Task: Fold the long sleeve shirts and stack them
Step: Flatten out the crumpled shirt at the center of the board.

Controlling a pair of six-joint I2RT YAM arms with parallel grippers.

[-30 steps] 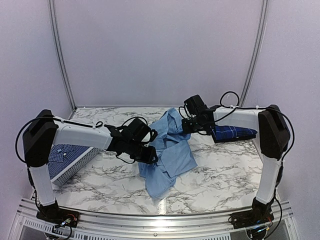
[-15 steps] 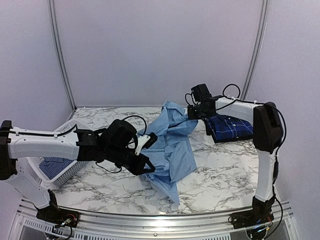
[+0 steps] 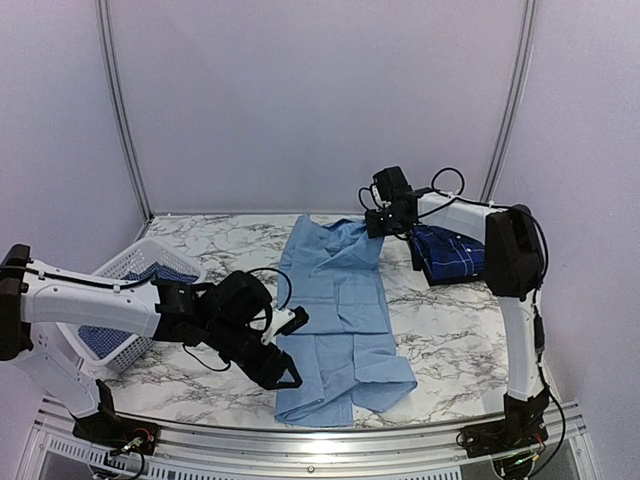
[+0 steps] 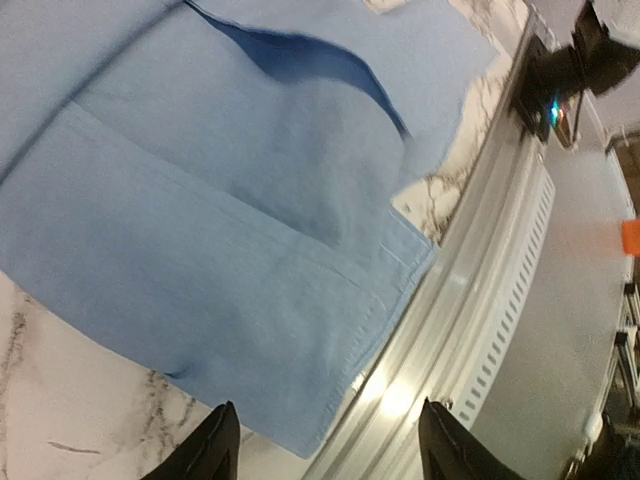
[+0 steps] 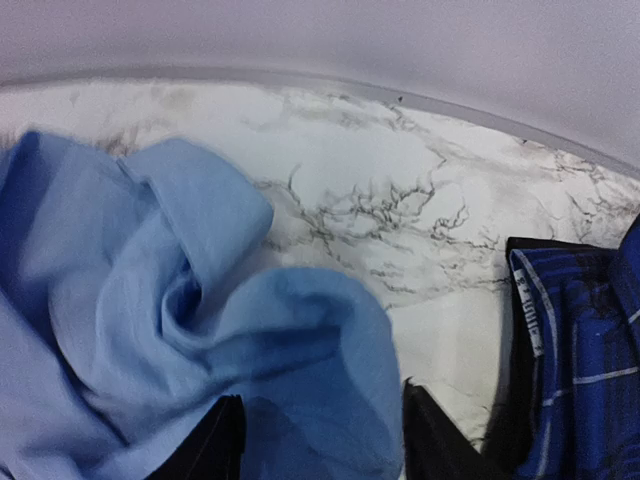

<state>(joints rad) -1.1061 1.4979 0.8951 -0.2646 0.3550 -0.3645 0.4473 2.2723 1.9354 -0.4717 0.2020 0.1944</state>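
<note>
At near rail point(image 3: 430, 436), shirt point(image 3: 338, 300) hem (flat)

lavender walls point(image 3: 320, 100) | white marble table point(image 3: 460, 330) | metal rail point(image 3: 200, 442) at near edge

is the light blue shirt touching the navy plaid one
Apart. Right wrist view shows bare marble between the light blue shirt and the navy plaid shirt.

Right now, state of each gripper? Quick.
Left gripper: open, jaws apart at the hem of the light blue shirt.
Right gripper: open, same shirt bunched between the jaws.
</note>
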